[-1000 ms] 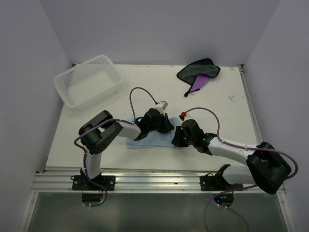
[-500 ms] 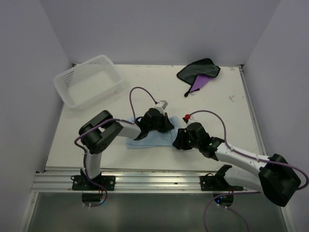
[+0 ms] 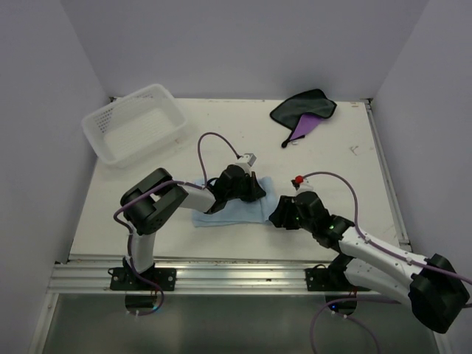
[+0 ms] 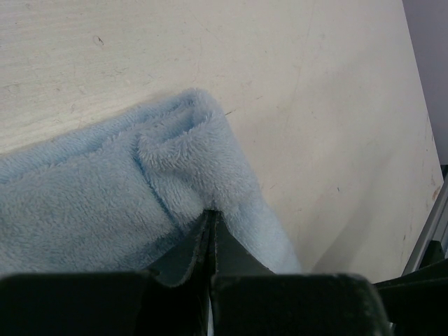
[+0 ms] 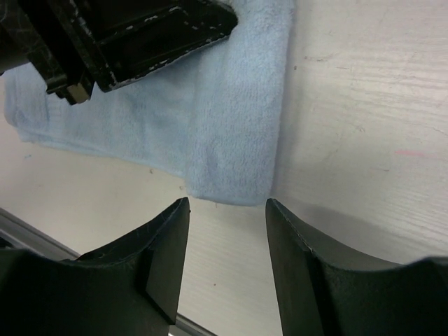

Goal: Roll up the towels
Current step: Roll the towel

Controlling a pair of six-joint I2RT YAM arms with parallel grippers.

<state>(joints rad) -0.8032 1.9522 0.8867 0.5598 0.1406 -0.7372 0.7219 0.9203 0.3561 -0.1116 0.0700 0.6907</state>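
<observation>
Farther back, white basket (image 3: 136, 127) and purple towel (image 3: 302, 110) lie well apart

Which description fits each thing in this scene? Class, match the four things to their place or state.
Things:
1. light blue towel
2. purple towel
3. white basket
4. right claw

Descriptions:
A. at the far left corner
B. open, holding nothing
C. pinched in the shut left claw
D. crumpled at the far edge, right of centre

Pairs: 1-C, 2-D, 3-A, 4-B
</observation>
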